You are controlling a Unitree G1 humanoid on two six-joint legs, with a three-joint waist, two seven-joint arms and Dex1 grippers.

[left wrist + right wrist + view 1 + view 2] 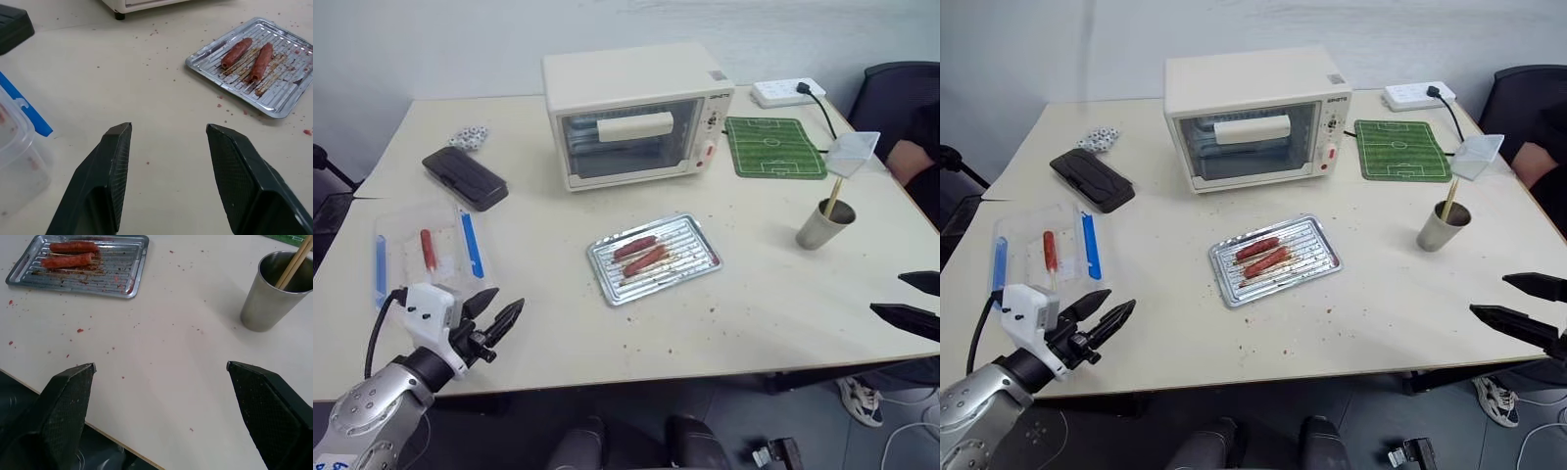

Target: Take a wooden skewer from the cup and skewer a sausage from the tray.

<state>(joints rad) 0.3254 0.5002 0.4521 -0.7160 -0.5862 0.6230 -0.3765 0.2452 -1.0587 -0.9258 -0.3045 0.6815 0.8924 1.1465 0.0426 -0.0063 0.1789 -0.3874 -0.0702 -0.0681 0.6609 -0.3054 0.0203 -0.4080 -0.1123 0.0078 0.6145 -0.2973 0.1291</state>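
Observation:
The silver ribbed tray (697,274) lies mid-table with two red-brown sausages (644,257) on it. At the right stands the metal cup (822,226), and thin wooden skewers (832,194) lean out of it. My left gripper (499,317) hovers open over the table's front left, empty, pointing toward the tray (274,105). My right gripper (906,300) is open wide at the front right edge, nothing between its fingers, with the cup (268,296) ahead of it.
A cream toaster oven (631,113) stands behind the tray. A clear plastic box with blue strips (426,253) holding a sausage sits front left, a black case (465,177) behind it. A green pitch mat (773,147) and a power strip (787,92) lie at the back right.

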